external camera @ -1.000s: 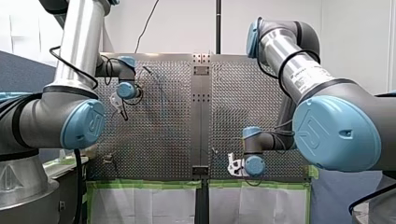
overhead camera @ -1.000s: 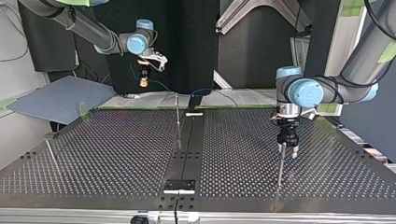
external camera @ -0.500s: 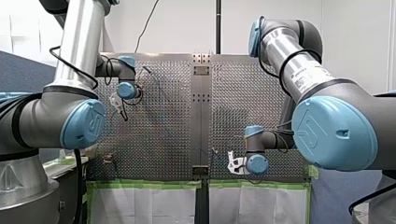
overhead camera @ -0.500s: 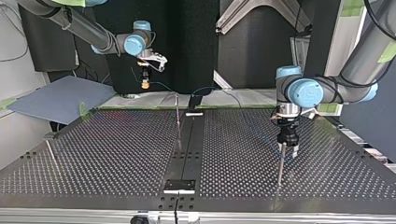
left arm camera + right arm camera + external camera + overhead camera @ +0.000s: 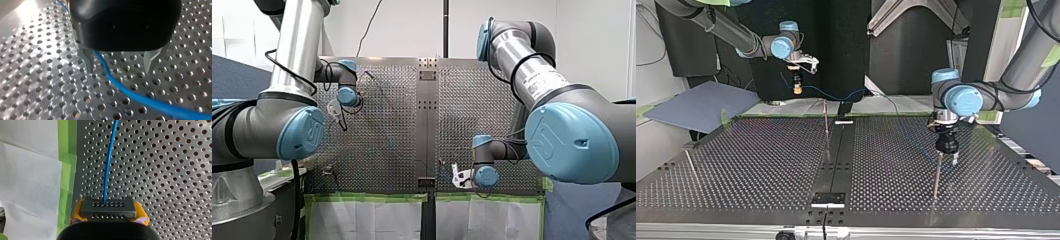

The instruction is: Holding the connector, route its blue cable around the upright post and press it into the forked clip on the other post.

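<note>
In the right wrist view my right gripper (image 5: 109, 213) is shut, its yellow pads on a dark grey connector (image 5: 108, 206). A blue cable (image 5: 108, 167) leaves the connector over the perforated plate. The top view shows that gripper (image 5: 797, 90) raised at the back left. From there the cable (image 5: 836, 95) runs across to my left gripper (image 5: 949, 159), which hangs beside a thin upright post (image 5: 936, 175). In the left wrist view the metal fingers (image 5: 88, 60) of my left gripper (image 5: 120, 68) stand open. The cable (image 5: 130, 92) passes loosely between them, close to one finger.
A second thin post (image 5: 826, 125) stands by the dark centre strip (image 5: 836, 165), and a third (image 5: 691, 162) near the top view's left edge. Green tape and white sheeting (image 5: 32, 170) border the plate beside my right gripper. A grey panel (image 5: 701, 102) lies at the back left.
My right gripper has moved a little toward the top view's right with the connector, and the cable now hangs in a clearer line. My left gripper has shifted slightly by its post.
</note>
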